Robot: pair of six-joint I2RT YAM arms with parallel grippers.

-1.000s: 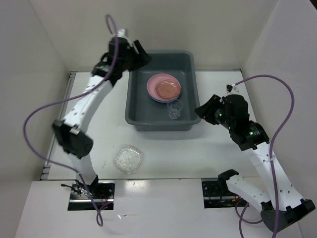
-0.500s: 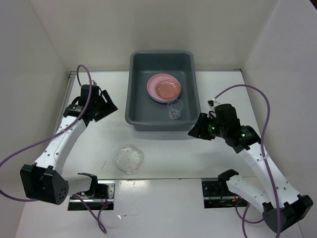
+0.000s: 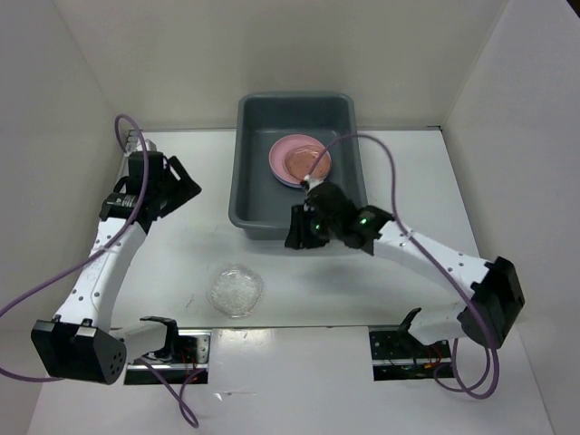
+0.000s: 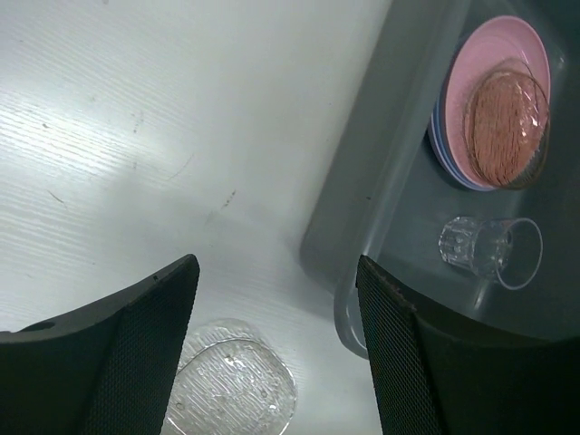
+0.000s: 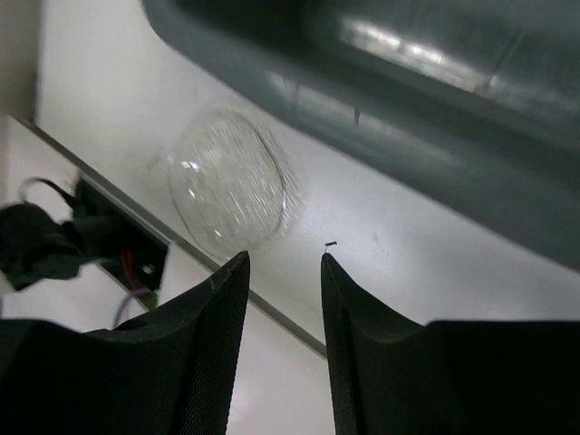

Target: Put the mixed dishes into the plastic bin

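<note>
Overhead on whole table (image 3: 408, 172); wrist views close, downward, both with bin (image 4: 362, 172) wall, seemingly same dish (image 5: 227, 181).

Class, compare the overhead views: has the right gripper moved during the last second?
Yes. The right gripper has swung leftward, from beside the right wall of the plastic bin to its near wall.

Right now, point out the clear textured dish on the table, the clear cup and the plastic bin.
clear textured dish (image 3: 236, 290), top external view, centre of the dish.
clear cup (image 4: 494, 251), left wrist view, its side wall.
plastic bin (image 3: 294, 113), top external view, bare floor at far end.
</note>
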